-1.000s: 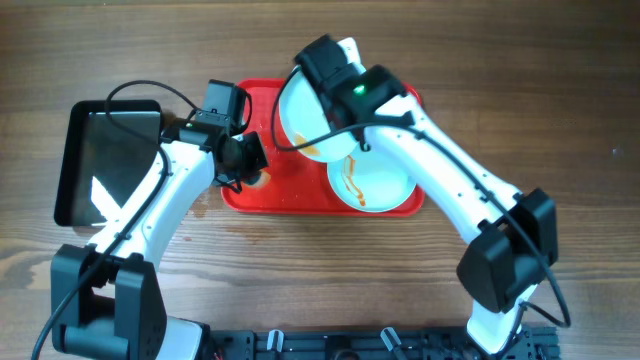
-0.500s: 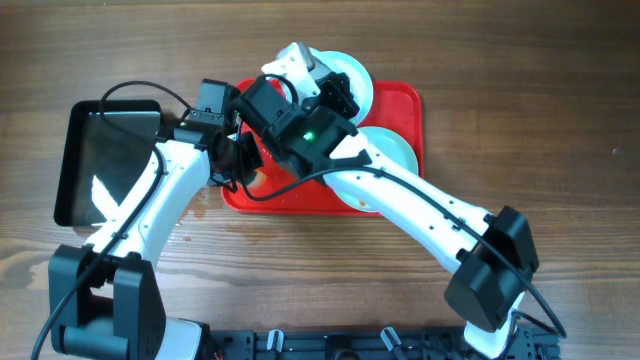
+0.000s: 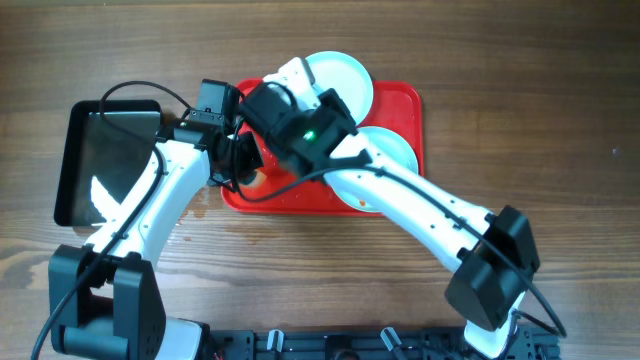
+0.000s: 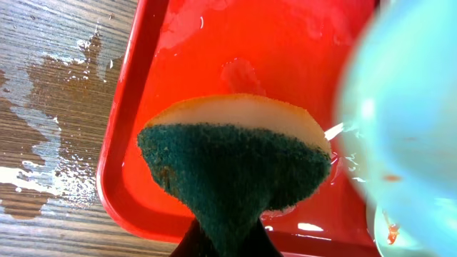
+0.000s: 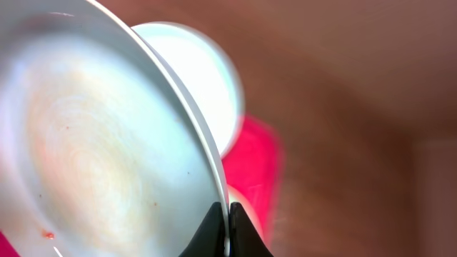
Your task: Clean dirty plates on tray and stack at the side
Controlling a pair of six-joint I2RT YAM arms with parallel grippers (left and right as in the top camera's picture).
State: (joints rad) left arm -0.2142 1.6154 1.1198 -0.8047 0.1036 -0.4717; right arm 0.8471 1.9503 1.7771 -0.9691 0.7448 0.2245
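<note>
My right gripper (image 5: pixel 228 218) is shut on the rim of a pale plate (image 5: pixel 93 150). The plate is lifted and tilted, and faint orange specks mark its face. From overhead this plate (image 3: pixel 292 72) is mostly hidden beneath my right gripper (image 3: pixel 283 92). A second plate (image 3: pixel 342 80) lies at the tray's back. A third (image 3: pixel 392 150), partly under my right arm, lies at the right. My left gripper (image 4: pixel 225 246) is shut on a green and yellow sponge (image 4: pixel 235 164) held over the tray's (image 4: pixel 214 50) wet left part, close to the lifted plate (image 4: pixel 407 128).
A black glossy tray (image 3: pixel 105 160) lies on the wooden table left of the red one. Water is spilled on the wood (image 4: pixel 50 128) beside the red tray's left rim. My two arms crowd together over the red tray's left half.
My right arm has moved a little to the left with the tilted plate. The back plate is now mostly uncovered. My left arm has barely moved.
</note>
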